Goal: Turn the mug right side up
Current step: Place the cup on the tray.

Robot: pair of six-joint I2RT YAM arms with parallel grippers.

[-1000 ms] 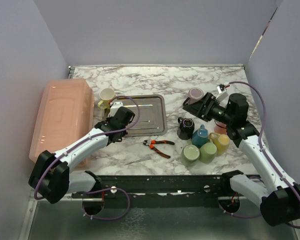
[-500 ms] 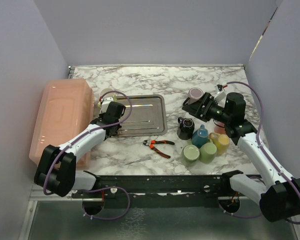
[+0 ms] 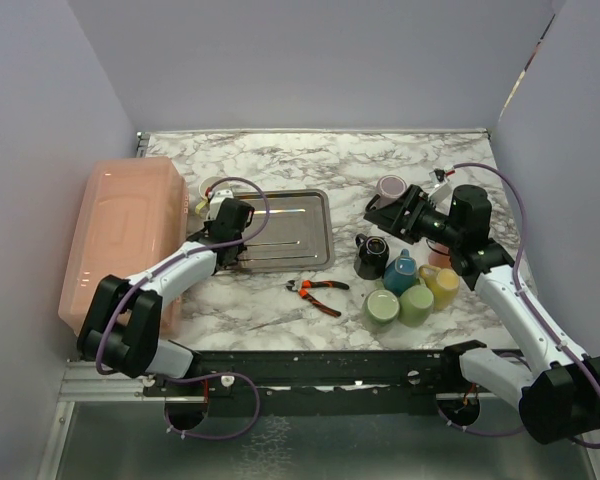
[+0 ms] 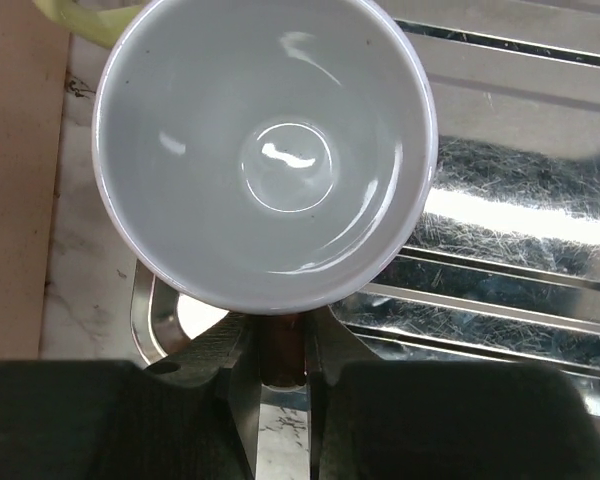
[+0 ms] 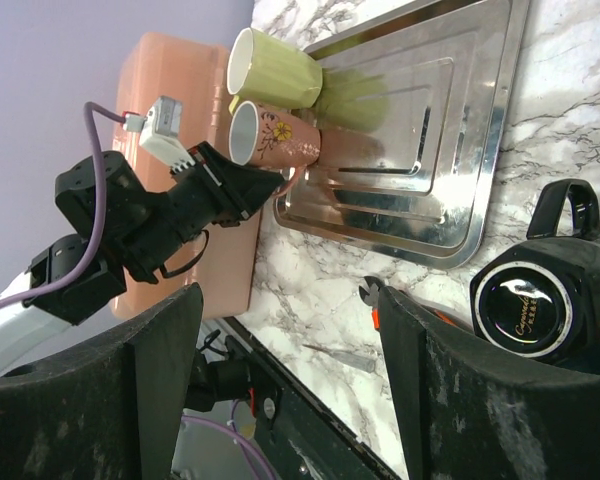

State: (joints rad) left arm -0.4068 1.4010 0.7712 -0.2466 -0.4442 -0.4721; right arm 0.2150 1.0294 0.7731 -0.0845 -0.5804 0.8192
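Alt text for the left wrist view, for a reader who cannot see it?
The left gripper pinches the handle of a mug, whose empty white inside faces the camera and fills most of the frame. A ribbed metal tray shows to its right and a pink bin along the left edge.

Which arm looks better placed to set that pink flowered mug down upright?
The left. Its gripper is shut on the pink mug, mouth up, over the tray corner; the right gripper hangs open across the table by the black mug.
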